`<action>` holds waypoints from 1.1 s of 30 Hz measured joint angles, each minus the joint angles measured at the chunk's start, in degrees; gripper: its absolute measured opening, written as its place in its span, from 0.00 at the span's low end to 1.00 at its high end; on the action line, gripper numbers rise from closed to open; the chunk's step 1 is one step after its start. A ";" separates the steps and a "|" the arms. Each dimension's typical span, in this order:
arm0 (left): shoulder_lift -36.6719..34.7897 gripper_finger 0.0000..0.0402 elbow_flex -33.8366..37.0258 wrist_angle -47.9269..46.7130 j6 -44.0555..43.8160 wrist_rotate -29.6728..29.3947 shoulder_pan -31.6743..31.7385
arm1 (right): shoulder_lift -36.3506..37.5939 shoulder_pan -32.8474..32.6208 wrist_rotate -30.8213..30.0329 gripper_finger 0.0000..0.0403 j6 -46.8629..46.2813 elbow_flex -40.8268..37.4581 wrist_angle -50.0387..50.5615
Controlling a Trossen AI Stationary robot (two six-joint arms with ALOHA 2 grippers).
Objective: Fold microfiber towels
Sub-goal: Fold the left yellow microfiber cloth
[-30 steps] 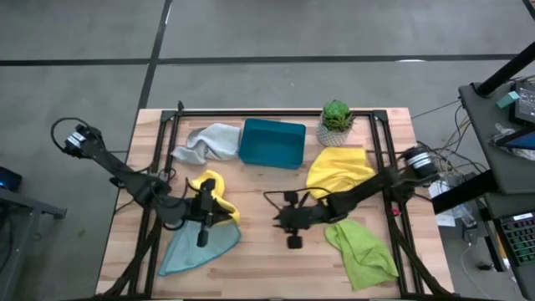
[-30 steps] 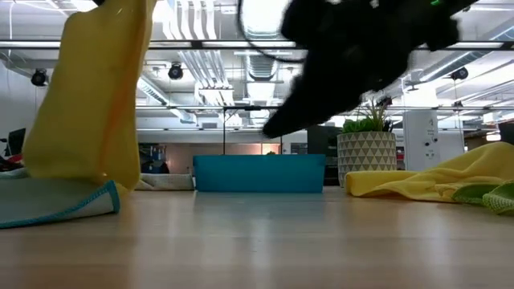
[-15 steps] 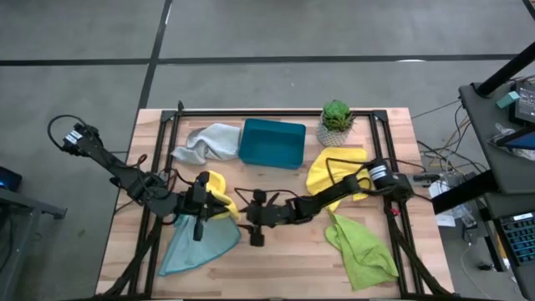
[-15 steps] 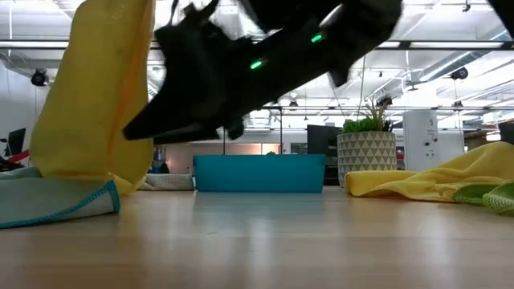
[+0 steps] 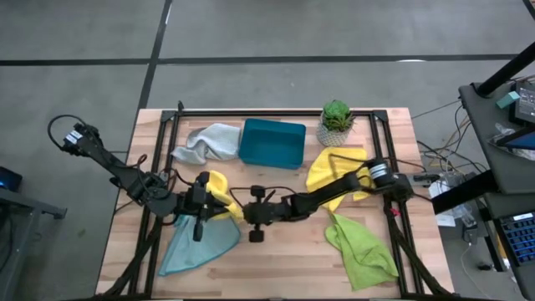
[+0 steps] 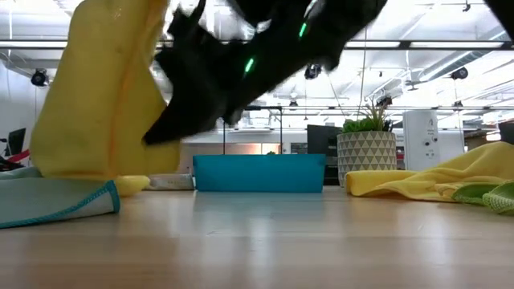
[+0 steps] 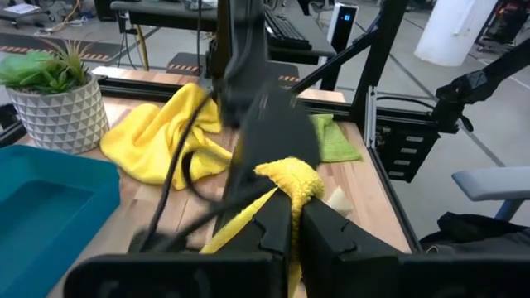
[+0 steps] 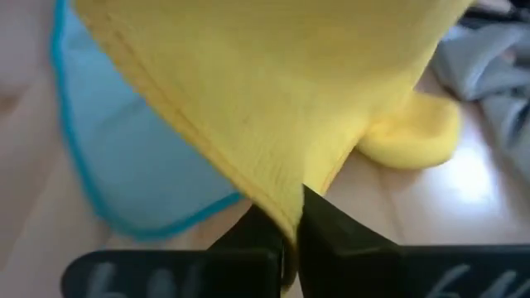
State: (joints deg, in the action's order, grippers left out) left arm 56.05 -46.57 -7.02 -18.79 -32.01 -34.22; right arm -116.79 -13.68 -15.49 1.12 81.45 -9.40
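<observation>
Yellow towel (image 5: pixel 219 189) at centre left is pinched by both closed grippers, left (image 5: pixel 201 205) and right (image 5: pixel 244 212), and could slip if pulled apart.

– What sort of place is this?
– A lab or open workshop. A wooden table (image 5: pixel 276 242) with a black metal frame (image 5: pixel 276 112) stands on a grey concrete floor (image 5: pixel 276 33).
– And farther back?
– Exposed ceiling ducts (image 6: pixel 197 60), strip lights, and an equipment bench (image 5: pixel 501 100) with cables on the right.
</observation>
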 joint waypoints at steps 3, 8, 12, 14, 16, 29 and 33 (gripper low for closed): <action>-0.21 0.00 0.00 -0.05 0.02 0.00 0.00 | 6.33 -0.71 0.00 0.02 3.70 -0.92 8.80; -0.76 0.00 0.04 0.05 -2.62 -3.31 0.34 | 18.85 -0.96 -0.02 0.02 7.19 -1.77 23.52; -1.74 0.00 0.04 -0.05 -1.73 -4.63 1.20 | 28.10 -0.66 0.13 0.02 7.02 -1.71 32.44; -2.13 0.00 -0.05 0.07 -0.26 -4.66 1.81 | 31.70 -0.30 0.39 0.02 7.07 -1.73 34.95; -2.71 0.00 -0.12 0.02 1.28 -4.66 2.66 | 34.75 0.30 0.39 0.02 7.33 -1.64 36.59; -12.51 0.00 -5.55 0.80 22.99 -3.94 9.05 | 46.24 5.79 -9.94 0.02 13.50 4.15 42.93; -13.54 0.00 -3.90 0.58 23.66 -0.29 9.01 | 47.09 5.42 -7.26 0.02 8.45 5.09 48.27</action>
State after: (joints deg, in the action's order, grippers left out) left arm 42.51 -50.47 -6.44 4.87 -32.30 -25.21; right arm -69.70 -8.26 -22.75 9.57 86.54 38.88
